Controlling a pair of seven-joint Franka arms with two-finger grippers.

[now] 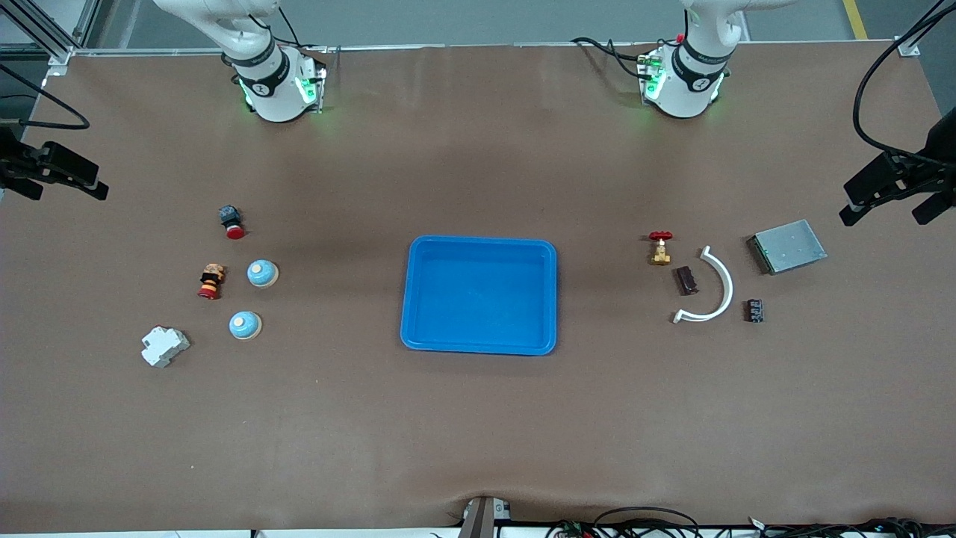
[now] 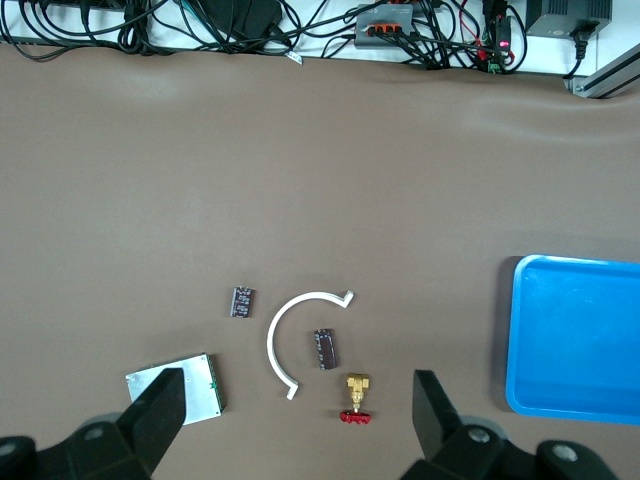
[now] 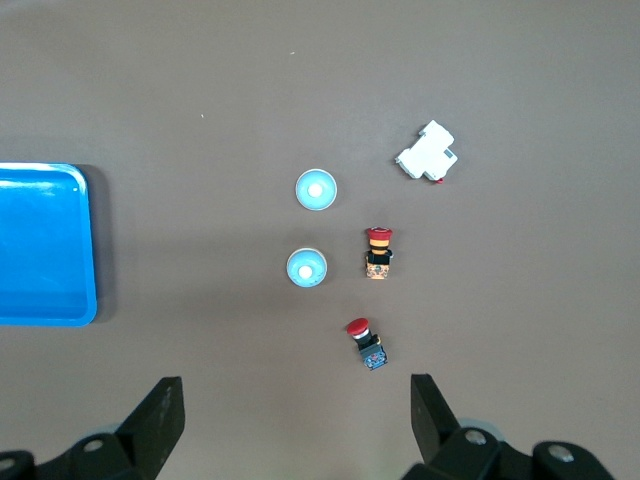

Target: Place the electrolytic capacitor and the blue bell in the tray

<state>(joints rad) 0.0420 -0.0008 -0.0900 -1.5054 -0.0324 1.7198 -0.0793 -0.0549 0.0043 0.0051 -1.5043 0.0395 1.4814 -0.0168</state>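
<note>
First, toward the right arm's end of the table, we see two small light-blue dome-shaped bells [image 1: 263,273] [image 1: 245,325]. They lie close together, and the second is nearer to the front camera. Either one could be the bell of the task. We judge that a bell is light and stiff, but its smooth round dome may slip. The better hold is low across the dome, near its pale base ring. The right gripper [image 3: 295,385] hangs above this group with its fingers wide apart and holds nothing.

Next, the shallow bright-blue rectangular plastic tray [image 1: 482,240] lies in the middle of the table with nothing in it.

Then, toward the left arm's end, a small black cylindrical electrolytic capacitor [image 1: 756,310] lies on its side just beside a white curved plastic strip [image 1: 715,293]. A similar dark-brown part [image 1: 686,280] lies inside the curve. The capacitor looks light and hard, and it may roll, so we would pinch it across its round body. The left gripper [image 2: 297,380] hangs over these parts with its fingers also apart and holds nothing.
</note>
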